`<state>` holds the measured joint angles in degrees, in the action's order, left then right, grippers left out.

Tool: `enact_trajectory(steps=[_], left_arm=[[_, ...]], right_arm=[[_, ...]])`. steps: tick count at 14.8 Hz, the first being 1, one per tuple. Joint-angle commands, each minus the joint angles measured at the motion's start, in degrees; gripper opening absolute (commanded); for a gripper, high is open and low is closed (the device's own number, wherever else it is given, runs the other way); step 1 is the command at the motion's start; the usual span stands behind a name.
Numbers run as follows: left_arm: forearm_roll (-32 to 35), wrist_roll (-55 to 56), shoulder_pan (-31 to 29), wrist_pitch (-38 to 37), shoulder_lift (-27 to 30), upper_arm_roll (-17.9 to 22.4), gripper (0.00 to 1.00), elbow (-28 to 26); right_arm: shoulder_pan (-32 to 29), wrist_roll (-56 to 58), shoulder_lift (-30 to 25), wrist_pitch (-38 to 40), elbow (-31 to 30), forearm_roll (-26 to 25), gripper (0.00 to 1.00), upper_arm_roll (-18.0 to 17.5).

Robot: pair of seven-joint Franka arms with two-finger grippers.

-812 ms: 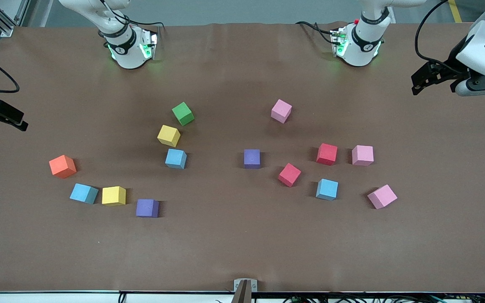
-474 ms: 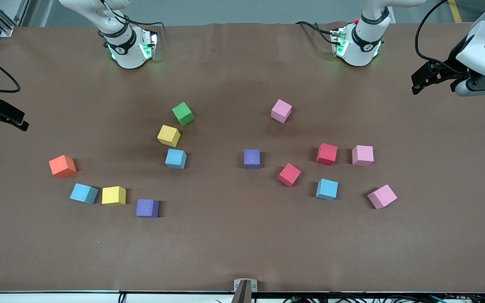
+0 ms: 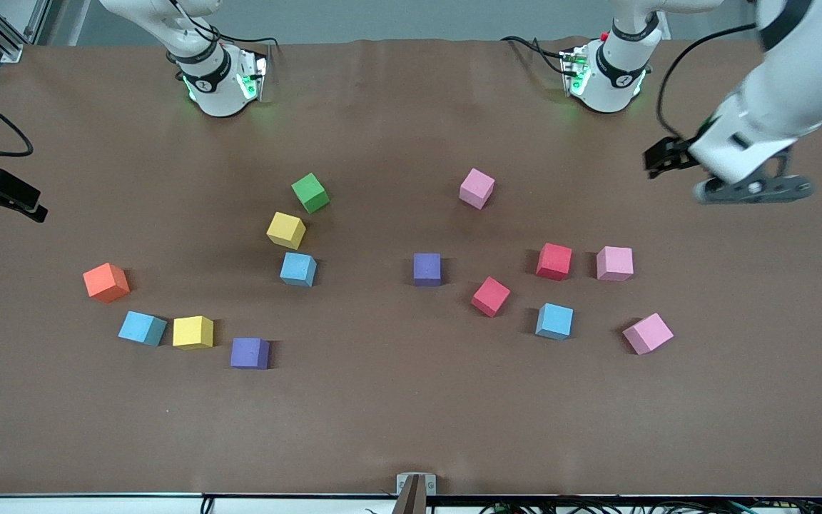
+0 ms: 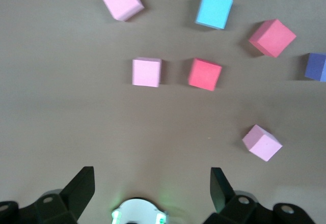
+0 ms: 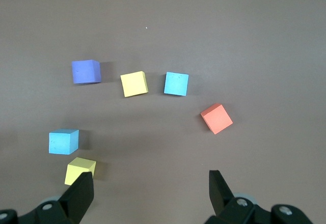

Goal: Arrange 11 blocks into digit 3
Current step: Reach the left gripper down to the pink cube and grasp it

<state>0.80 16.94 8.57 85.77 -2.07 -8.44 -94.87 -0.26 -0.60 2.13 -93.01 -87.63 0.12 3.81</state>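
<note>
The blocks lie scattered and apart on the brown table (image 3: 397, 414); no digit 3 shows. Toward the left arm's end sit pink (image 3: 477, 188), red (image 3: 554, 260), pink (image 3: 614, 263), red (image 3: 490, 296), light blue (image 3: 554, 320), pink (image 3: 647, 333) and purple (image 3: 427, 269). Toward the right arm's end sit yellow (image 3: 286, 230), light blue (image 3: 298, 269), light blue (image 3: 142, 328), yellow (image 3: 193, 332) and purple (image 3: 250, 353). My left gripper (image 3: 661, 157) (image 4: 152, 172) hangs open and empty over bare table. My right gripper (image 3: 29, 205) (image 5: 150, 175) waits open at the table's end.
A green cube (image 3: 310, 193) sits beside the yellow block nearest the arm bases, and an orange cube (image 3: 105, 282) (image 5: 216, 118) lies toward the right arm's end. The two arm bases (image 3: 220, 78) (image 3: 607, 71) stand at the table's back edge. A small bracket (image 3: 416, 485) marks the front edge.
The left arm has swung inward from the table's end, bringing its gripper over the table. The right arm and all blocks are unmoved.
</note>
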Motion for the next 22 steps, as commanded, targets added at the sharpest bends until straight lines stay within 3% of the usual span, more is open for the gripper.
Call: enact_trajectory(steps=[1,4,11,17,22], left_arm=[[-0.53,7.73,0.22,5.35,-1.01,-4.37,1.0,-4.42],[-0.71,13.09,0.05,16.5,-1.01,-8.95,1.0,-13.38],[-0.62,41.99,0.05,40.25,-2.59,-19.4,1.0,-31.15],[-0.62,69.39,0.14,53.61,-6.36,-24.95,1.0,-38.54],[-0.27,85.61,2.42,57.14,-9.62,-25.13,1.0,-39.95]], right_arm=[[-0.44,0.16,-0.98,-0.15,-0.61,1.11,1.0,-0.21],[-0.53,0.07,-0.81,-0.15,-0.53,1.11,1.0,-0.21],[-0.35,0.07,-0.46,-0.15,-0.53,1.02,1.0,-0.21],[-0.35,0.07,-0.28,-0.15,-0.61,1.02,1.0,-0.21],[-0.18,0.07,0.77,-0.07,-0.61,1.02,1.0,-0.21]])
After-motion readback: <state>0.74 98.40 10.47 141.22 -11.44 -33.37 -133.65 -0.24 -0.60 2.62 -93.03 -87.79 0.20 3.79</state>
